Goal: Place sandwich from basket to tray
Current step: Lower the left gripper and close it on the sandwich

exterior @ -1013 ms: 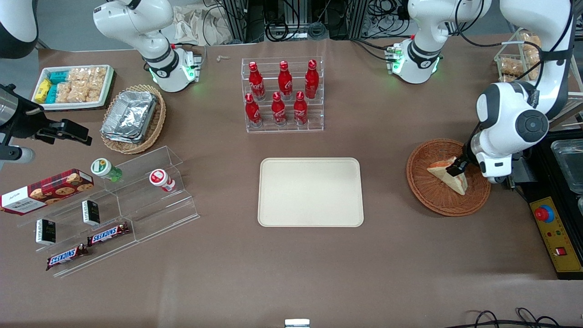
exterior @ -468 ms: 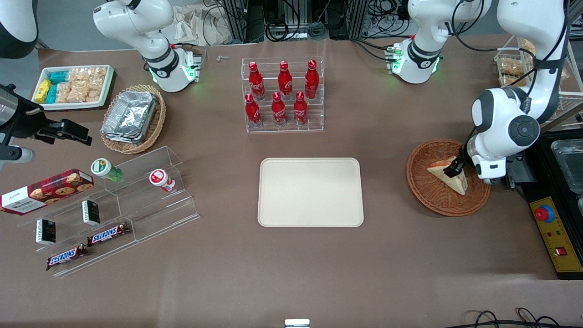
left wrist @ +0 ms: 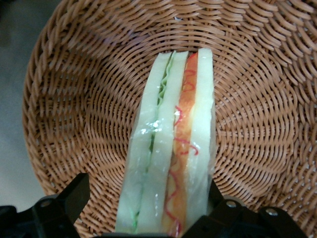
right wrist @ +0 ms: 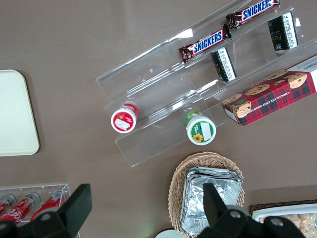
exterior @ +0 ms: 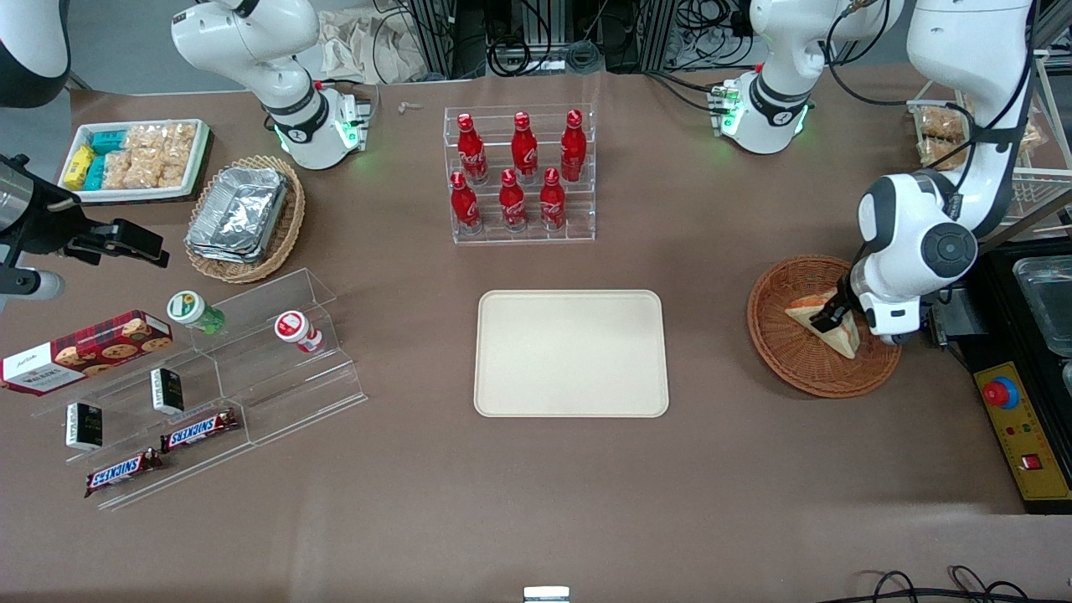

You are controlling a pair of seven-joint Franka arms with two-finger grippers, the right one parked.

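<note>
Sandwich [left wrist: 171,148] wedge lies in the reddish-brown wicker basket [exterior: 796,368], wrapped in clear film, its cut edge turned up toward my wrist camera so the green and red-orange filling stripes run along between the pale bread slices. My gripper [exterior: 832,319] is down inside the basket, right at the sandwich, toward the working arm's end of the table. My two fingers [left wrist: 67,201] stand spread, one on each side of the wedge; one of them looks close against the bread while the other is apart from it, and I cannot tell whether either pad actually touches. The sandwich rests on the woven bottom, its point aimed toward the rim. The cream tray [exterior: 572,353] sits flat on the brown table [exterior: 536,502] near the middle, well apart from the basket, with nothing on it.
</note>
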